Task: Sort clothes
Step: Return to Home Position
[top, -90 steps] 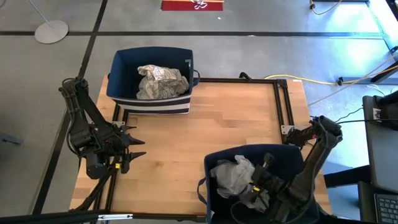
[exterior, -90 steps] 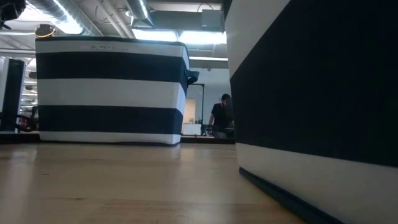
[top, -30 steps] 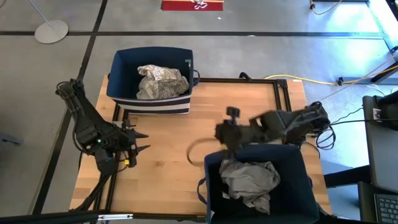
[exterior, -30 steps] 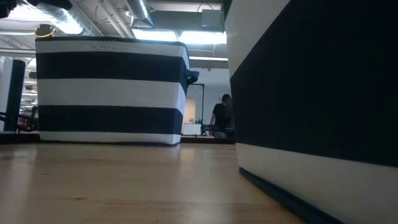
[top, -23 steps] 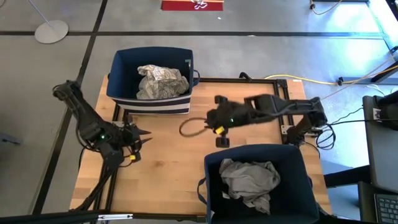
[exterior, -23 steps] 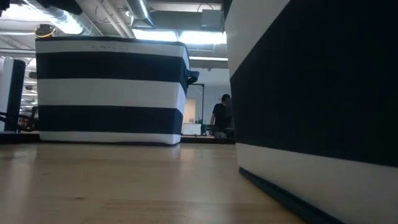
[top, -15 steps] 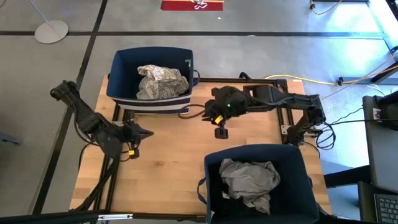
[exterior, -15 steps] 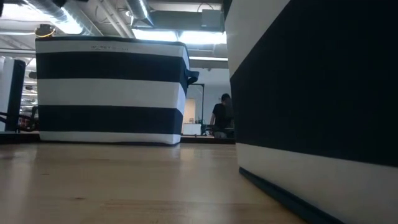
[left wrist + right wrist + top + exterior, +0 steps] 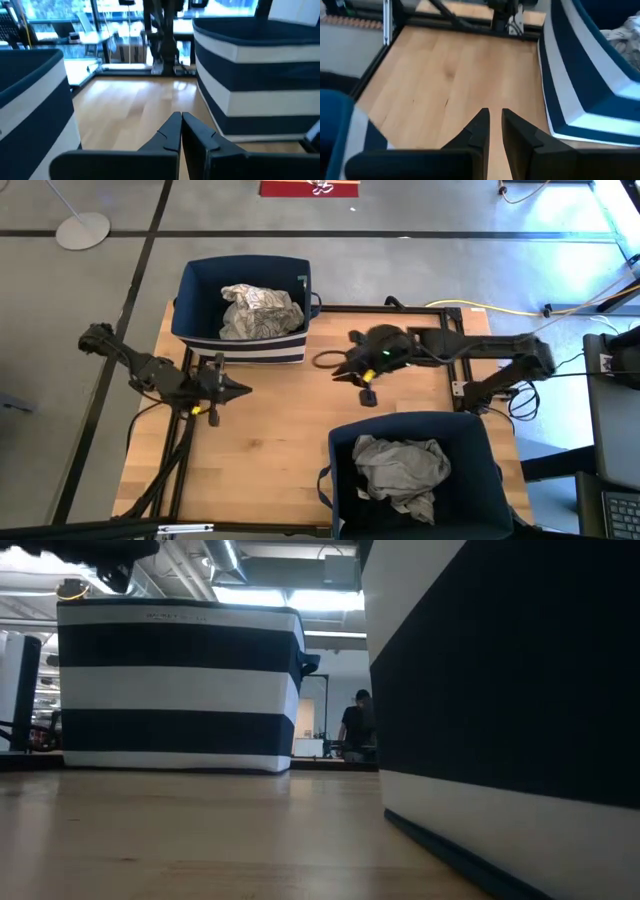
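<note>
My left gripper (image 9: 238, 390) is closed on nothing; my right gripper (image 9: 340, 368) likewise. The striped bin (image 9: 245, 346) holding the white patterned garment (image 9: 258, 310) sits near both pairs of fingers.

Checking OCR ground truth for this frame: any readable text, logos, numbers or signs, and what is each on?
No text is legible in any view.
Red floor marker: white mark on it, too small to read.
Far striped bin: faint line of print on its top band in the low view, too blurred to read.
Green tag on that bin's rim: too small to read.
</note>
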Available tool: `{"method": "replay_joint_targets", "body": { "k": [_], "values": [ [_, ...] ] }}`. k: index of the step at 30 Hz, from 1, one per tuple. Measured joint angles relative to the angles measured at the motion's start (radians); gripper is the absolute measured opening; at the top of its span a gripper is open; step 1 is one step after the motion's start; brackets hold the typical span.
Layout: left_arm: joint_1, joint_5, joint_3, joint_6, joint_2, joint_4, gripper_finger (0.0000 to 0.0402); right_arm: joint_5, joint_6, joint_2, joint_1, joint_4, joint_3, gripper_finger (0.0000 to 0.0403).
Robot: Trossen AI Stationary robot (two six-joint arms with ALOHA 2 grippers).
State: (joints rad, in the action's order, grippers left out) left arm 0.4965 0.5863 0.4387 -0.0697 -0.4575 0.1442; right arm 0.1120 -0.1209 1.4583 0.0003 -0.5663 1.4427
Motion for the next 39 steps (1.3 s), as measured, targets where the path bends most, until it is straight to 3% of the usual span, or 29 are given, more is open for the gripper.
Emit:
{"method": "replay_joint_targets", "body": {
  "k": [11,22,26,31,39],
  "values": [
    [-0.014,0.001,-0.137,0.058,0.113,-0.083,0.0006,-0.083,0.107,-0.382,-0.001,0.483,-0.587,0.0050],
    [-0.014,0.005,-0.155,0.078,0.118,-0.082,0.0007,-0.311,0.165,-0.521,-0.001,0.848,-0.923,0.0050],
    [-0.014,0.005,-0.155,0.078,0.118,-0.082,0.0007,-0.289,0.140,-0.552,-0.001,0.879,-0.988,0.0050],
    [-0.014,0.005,-0.155,0.078,0.118,-0.082,0.0008,-0.113,0.123,-0.597,-0.019,0.918,-1.053,0.0050],
    [-0.014,0.005,-0.155,0.050,0.118,-0.082,0.0008,-0.110,0.126,-0.721,-0.068,0.921,-1.162,0.0050]
  ]
}}
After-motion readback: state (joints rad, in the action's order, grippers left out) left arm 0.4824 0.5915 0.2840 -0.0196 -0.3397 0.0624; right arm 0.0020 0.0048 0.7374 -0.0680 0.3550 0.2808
